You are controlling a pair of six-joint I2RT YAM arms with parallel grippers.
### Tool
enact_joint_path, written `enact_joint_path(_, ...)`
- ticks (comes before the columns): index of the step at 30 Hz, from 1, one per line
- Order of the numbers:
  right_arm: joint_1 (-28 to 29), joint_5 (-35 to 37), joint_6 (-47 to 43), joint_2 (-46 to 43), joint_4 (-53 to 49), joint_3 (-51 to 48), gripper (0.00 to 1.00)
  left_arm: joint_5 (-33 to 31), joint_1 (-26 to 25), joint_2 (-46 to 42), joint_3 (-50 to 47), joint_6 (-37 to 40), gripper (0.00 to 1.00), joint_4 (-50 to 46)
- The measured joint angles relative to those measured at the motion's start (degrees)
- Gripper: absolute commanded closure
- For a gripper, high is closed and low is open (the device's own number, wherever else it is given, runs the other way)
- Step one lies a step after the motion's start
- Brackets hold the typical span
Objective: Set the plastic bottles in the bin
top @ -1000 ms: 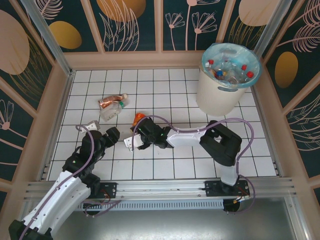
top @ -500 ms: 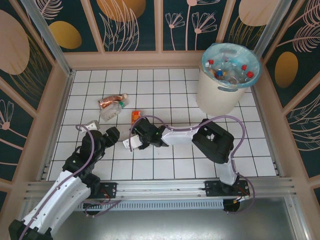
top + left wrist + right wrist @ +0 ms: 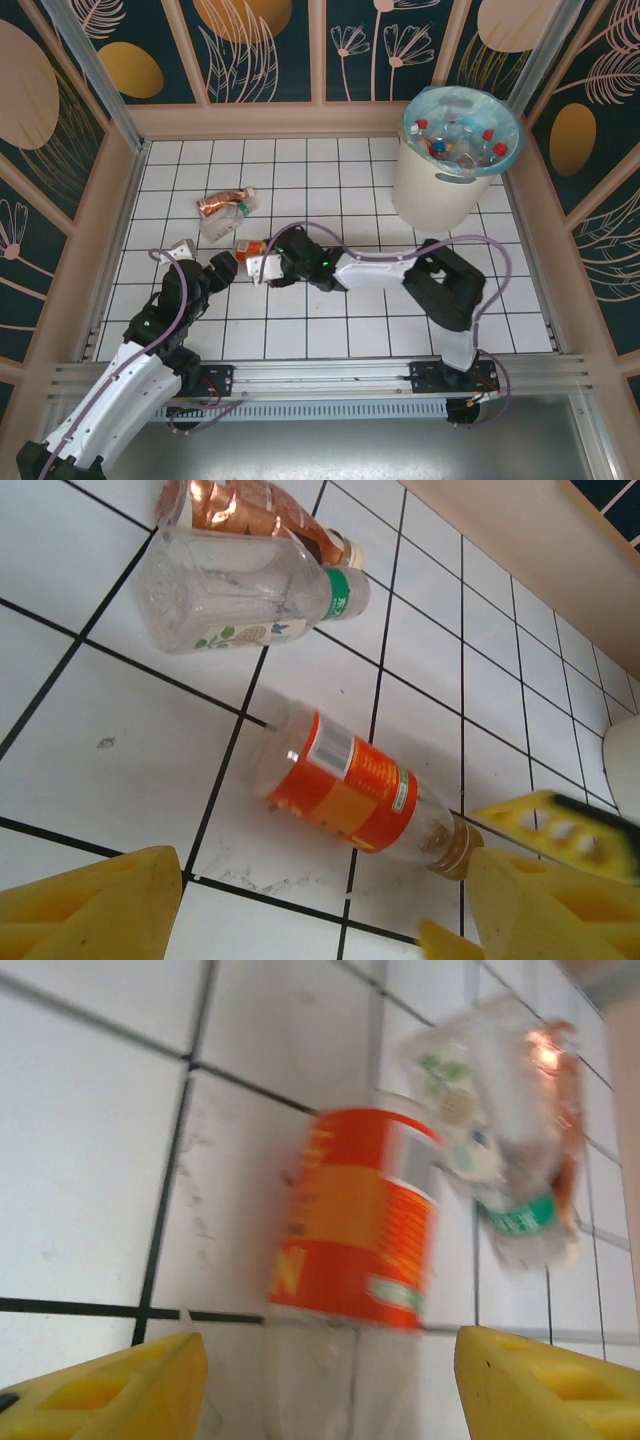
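Note:
Three plastic bottles lie on the tiled floor. An orange-label bottle [image 3: 250, 246] [image 3: 345, 795] [image 3: 355, 1220] is nearest the arms. Beyond it are a clear one with a green cap [image 3: 226, 222] [image 3: 235, 600] and a copper-label one [image 3: 222, 202] [image 3: 250, 505]. My right gripper [image 3: 258, 264] [image 3: 330, 1380] is open, with the orange bottle's clear neck end between its yellow fingers and gaps on both sides. My left gripper [image 3: 203, 258] [image 3: 325, 880] is open just short of the same bottle, holding nothing. The cream bin [image 3: 440, 195] stands at the back right with several bottles [image 3: 455, 142] inside.
A raised wooden rim [image 3: 140, 135] borders the tiled floor on the left, back and right. The right gripper's yellow finger [image 3: 560, 830] shows close beside my left one, so both grippers crowd the orange bottle.
My right gripper has slid a little away from the bases, and the orange bottle has shifted left towards the clear bottle. The left arm has hardly moved.

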Motion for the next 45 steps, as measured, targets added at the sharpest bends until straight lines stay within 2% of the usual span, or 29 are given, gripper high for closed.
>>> enact_joint_path(3, -3.4, -1.0, 15.0, -7.6, 7.2, -7.2, 0.33, -0.1, 0.0, 0.8, 1.4, 1.6, 0.23, 0.0)
enact_joint_path(8, -9.1, -1.7, 49.0, -14.7, 18.2, -15.9, 0.39, 1.6, 0.0, 6.8, 4.1, 4.4, 0.28, 1.2)
enact_joint_path(13, -11.1, -6.2, 80.3, -11.3, 23.0, -17.1, 0.39, 8.1, 0.0, 12.2, 3.0, 4.2, 0.31, 5.8)
enact_joint_path(16, -11.5, -9.0, 92.3, -6.1, 23.1, -15.2, 0.38, 11.3, 0.0, 14.4, 1.7, 4.2, 0.31, 8.0)
enact_joint_path(19, -12.0, -11.7, 100.1, -0.6, 21.8, -11.7, 0.38, 13.8, 0.0, 16.9, 1.2, 4.2, 0.31, 9.7)
enact_joint_path(22, -12.7, -13.9, 104.9, 3.6, 19.3, -7.4, 0.38, 15.2, 0.0, 18.4, 0.3, 4.3, 0.31, 11.0)
enact_joint_path(28, -13.3, -17.2, 105.9, 10.8, 9.6, 5.8, 0.37, 15.0, 0.0, 19.8, -2.4, 5.1, 0.3, 14.2)
enact_joint_path(39, -13.6, -22.2, 95.4, 24.5, -14.0, 29.0, 0.36, 15.0, 0.0, 27.1, -3.1, 8.9, 0.31, 20.3)
enact_joint_path(45, -13.6, -24.5, 91.0, 26.9, -20.3, 34.4, 0.36, 15.3, 0.0, 30.9, -3.3, 9.9, 0.33, 23.7)
